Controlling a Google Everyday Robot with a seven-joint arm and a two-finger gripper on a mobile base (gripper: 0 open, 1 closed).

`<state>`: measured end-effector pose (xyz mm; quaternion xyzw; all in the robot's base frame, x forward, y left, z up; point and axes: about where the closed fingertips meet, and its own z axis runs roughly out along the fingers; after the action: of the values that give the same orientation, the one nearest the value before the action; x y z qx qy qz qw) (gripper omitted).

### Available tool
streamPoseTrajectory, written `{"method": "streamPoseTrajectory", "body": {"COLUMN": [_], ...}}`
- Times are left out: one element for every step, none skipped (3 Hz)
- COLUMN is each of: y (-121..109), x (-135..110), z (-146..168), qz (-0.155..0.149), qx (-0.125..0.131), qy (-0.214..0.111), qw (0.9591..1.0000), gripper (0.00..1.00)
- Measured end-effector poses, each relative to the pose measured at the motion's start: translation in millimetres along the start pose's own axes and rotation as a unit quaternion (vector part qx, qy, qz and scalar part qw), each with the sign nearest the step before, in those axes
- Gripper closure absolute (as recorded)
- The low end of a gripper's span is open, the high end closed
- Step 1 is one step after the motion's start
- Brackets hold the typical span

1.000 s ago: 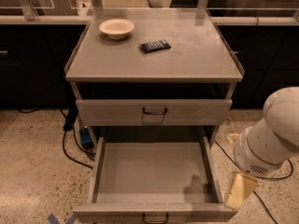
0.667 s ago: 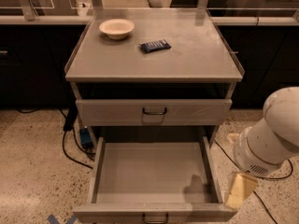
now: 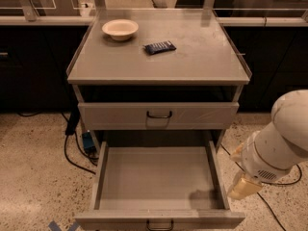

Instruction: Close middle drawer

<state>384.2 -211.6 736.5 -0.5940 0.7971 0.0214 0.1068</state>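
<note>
The middle drawer (image 3: 159, 177) is a wide, shallow grey metal drawer, pulled far out of the cabinet toward the camera. Its flat interior is bare. Its low front panel is at the bottom edge of the view, with a small dark loop handle (image 3: 160, 224) at centre. Above it is the taller-fronted grey top drawer (image 3: 159, 115), which has faint scratches and sits nearly flush. My white arm (image 3: 281, 141) comes in from the right. The gripper (image 3: 243, 186) hangs just right of the open drawer's right side, near its front corner, holding nothing that I can see.
On the cabinet's top (image 3: 202, 61) are a cream bowl (image 3: 120, 29) and a dark blue packet (image 3: 160, 47). Black cables (image 3: 72, 153) and a blue block (image 3: 88, 142) lie on the speckled floor to the left. Dark counters run behind.
</note>
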Motion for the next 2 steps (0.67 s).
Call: {"method": "streamPoseTrajectory", "body": {"y": [6,11], "x": [2,4], "z": [13,27], "qz": [0.001,0.003], "qx": [0.003,0.005], "qy": [0.004,0.006], "qw": [1.0,1.0], "gripper": [0.69,0.94]}}
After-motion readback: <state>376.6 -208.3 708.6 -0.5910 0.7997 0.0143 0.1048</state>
